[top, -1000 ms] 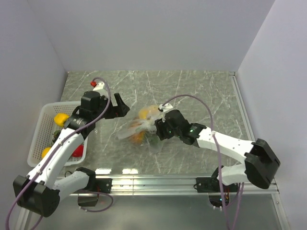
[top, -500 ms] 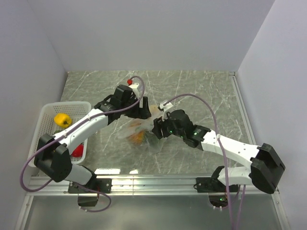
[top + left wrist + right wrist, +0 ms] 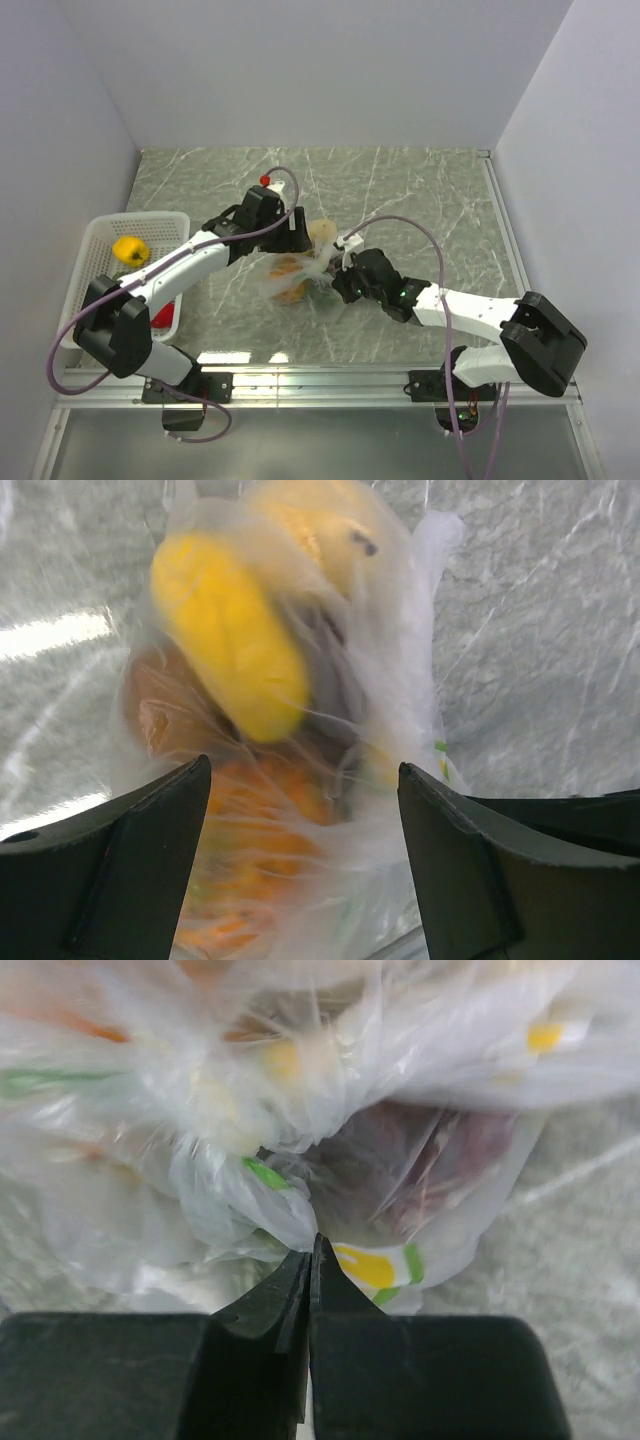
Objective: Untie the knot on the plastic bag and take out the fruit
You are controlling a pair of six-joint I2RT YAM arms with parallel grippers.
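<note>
Closest in, the right gripper [image 3: 311, 1245] has its fingers pressed flat together, tips against a wrinkled whitish lump of film, apparently the knot [image 3: 250, 1195]. Whether any plastic is caught between them cannot be told. Just beyond, the plastic bag [image 3: 290, 280] lies mid-table on the marbled table [image 3: 430, 200], between both arms. The fruit shows through it: a yellow fruit [image 3: 235, 650], an orange fruit [image 3: 255, 800] and a dark purplish bunch [image 3: 450, 1155]. Farther on, the left gripper [image 3: 302, 770] hovers over the bag, fingers spread wide, gripping nothing.
</note>
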